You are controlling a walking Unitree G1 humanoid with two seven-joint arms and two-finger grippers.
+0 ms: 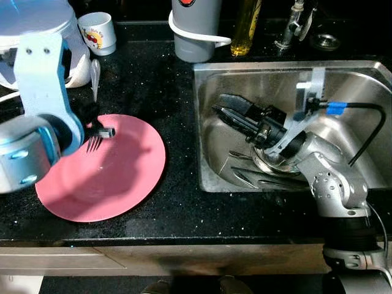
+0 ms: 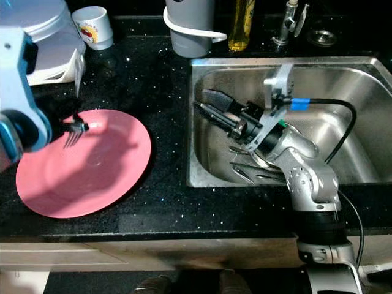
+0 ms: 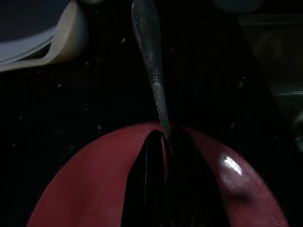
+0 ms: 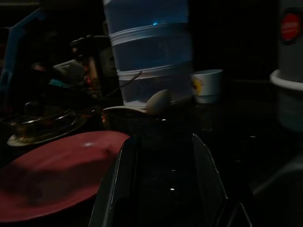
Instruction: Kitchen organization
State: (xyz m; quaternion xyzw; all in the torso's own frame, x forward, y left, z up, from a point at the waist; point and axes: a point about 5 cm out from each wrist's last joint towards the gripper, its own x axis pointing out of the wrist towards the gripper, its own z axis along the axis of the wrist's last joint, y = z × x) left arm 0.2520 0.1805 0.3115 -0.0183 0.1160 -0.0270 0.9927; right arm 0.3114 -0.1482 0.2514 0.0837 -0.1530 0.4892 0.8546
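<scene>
Black speckled counter with one steel sink set into it, cabinet front below the counter edge. Landmark is the sink.

Counts: one pink plate flat on the counter, well to the left of the sink. One fork over the plate's far-left part, tines down near the plate surface, handle rising toward the back of the counter. One white cup with a printed picture at the back left. One large white and blue container left of the cup, in the corner. One grey jug with a white handle just behind the sink's back-left corner. One yellow bottle right of the jug, behind the sink. One tap behind the sink's back rim, a round metal fitting beside it. Some cutlery lies in the sink bottom near the front wall; can't count the pieces.

Left gripper is over the plate, fingers pinched narrow on the fork handle; the left wrist view shows the handle sticking out between the tips.

Right gripper is over the sink, above the cutlery, pointing at the sink's left side. Fingers stand apart, nothing between them.
</scene>
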